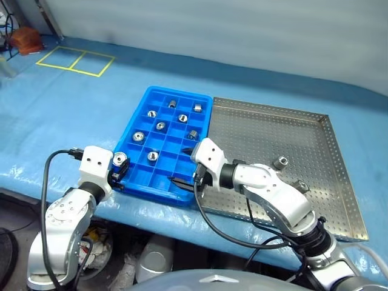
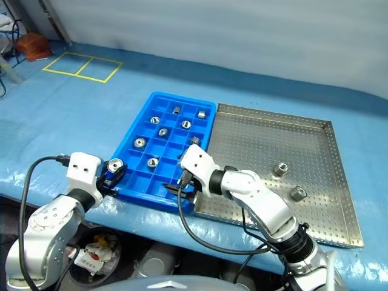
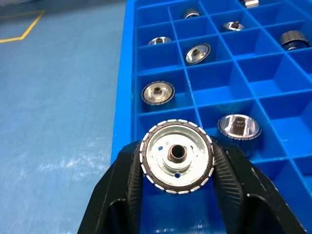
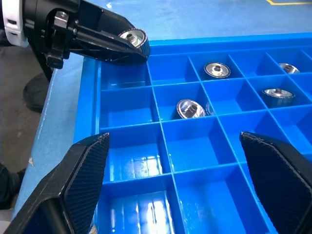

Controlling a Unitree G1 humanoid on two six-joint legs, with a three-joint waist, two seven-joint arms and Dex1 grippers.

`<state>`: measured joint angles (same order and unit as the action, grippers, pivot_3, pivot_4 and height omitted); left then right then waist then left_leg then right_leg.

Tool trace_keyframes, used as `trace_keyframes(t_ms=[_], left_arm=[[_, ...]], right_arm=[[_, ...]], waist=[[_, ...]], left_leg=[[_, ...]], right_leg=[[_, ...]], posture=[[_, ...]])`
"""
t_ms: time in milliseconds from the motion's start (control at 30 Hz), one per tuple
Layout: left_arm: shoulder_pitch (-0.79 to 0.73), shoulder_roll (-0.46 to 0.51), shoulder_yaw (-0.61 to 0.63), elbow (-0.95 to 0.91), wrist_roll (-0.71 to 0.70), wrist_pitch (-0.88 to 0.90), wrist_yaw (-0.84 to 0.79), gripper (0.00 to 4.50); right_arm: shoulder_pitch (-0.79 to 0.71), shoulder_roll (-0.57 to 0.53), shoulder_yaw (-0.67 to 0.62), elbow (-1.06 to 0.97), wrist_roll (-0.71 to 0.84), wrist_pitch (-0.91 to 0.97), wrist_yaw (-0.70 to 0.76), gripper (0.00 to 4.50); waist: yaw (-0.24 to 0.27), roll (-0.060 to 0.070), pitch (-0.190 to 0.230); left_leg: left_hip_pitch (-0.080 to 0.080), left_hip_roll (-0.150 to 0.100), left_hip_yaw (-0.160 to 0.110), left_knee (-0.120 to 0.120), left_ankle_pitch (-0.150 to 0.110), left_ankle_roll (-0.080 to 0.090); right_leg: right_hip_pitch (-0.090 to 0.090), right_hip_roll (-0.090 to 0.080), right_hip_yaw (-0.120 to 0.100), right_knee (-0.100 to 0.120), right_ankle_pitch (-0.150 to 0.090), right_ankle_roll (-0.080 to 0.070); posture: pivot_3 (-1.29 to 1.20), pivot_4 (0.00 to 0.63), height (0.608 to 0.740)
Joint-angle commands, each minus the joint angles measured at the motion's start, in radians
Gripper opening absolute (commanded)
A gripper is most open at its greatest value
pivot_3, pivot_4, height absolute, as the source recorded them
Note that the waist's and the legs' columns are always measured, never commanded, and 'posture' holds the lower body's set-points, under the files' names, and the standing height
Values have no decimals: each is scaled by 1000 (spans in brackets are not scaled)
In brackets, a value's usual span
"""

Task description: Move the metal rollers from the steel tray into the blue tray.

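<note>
Left wrist view is showing the left end effector (image 3: 178,158) squeezing one metal roller (image 3: 177,156) between its two black fingers (image 3: 124,187). This roller is shiny, with a round hole in the middle and little marks around its edge. It is hanging over the near left corner of the blue tray (image 1: 138,116).

Seen from the head camera, the blue tray is sitting on the bench (image 1: 60,121), which is wearing a blue cover. The steel tray (image 1: 339,176) is lying just beside it on the right, and the two trays are touching side by side. Several metal rollers (image 1: 160,126) are already resting in the little square boxes of the blue tray, one to a box. Two more rollers (image 1: 280,162) are still lying on the dotted floor of the steel tray, near its right side and well apart from the blue tray.

The right end effector (image 4: 173,192) is reaching across to the near edge of the blue tray. Its fingers (image 4: 85,180) are standing wide apart and are holding nothing. They are hanging over empty boxes close to the front rim. The two end effectors are near each other but are not touching.

Yellow tape lines (image 1: 76,60) are making a box shape on the far left of the bench.
</note>
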<state>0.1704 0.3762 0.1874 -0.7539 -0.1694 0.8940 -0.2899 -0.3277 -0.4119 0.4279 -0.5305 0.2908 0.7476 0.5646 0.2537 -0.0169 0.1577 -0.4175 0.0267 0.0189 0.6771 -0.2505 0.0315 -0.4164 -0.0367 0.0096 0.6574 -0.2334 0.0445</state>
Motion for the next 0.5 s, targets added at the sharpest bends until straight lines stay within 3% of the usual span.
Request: trace_keyframes(t_ms=[33,333,500], left_arm=[[7,-26,27,-37,-26,22,18,1689],[-13,-8,6,-2,-61,24,0,1689],[-67,-5,9,3,-100,19,-19,3387]], right_arm=[[-5,9,-4,-17,-4,-18,6,4500],[32,19,-22,-46,-9,1,-15,4500],[62,23,-48,-78,-2,16,-45,4500]], waist=[[15,0,0],[64,0,-1],[84,-1,-1]], left_leg=[[0,0,0,0,0,0],[-2,1,2,-5,0,-1],[-12,0,1,-4,1,-3]], right_leg=[[0,0,0,0,0,0],[-8,1,0,0,-1,-2],[-12,4,0,1,5,-1]], posture=[[478,150,740],[450,150,740],[429,150,740]])
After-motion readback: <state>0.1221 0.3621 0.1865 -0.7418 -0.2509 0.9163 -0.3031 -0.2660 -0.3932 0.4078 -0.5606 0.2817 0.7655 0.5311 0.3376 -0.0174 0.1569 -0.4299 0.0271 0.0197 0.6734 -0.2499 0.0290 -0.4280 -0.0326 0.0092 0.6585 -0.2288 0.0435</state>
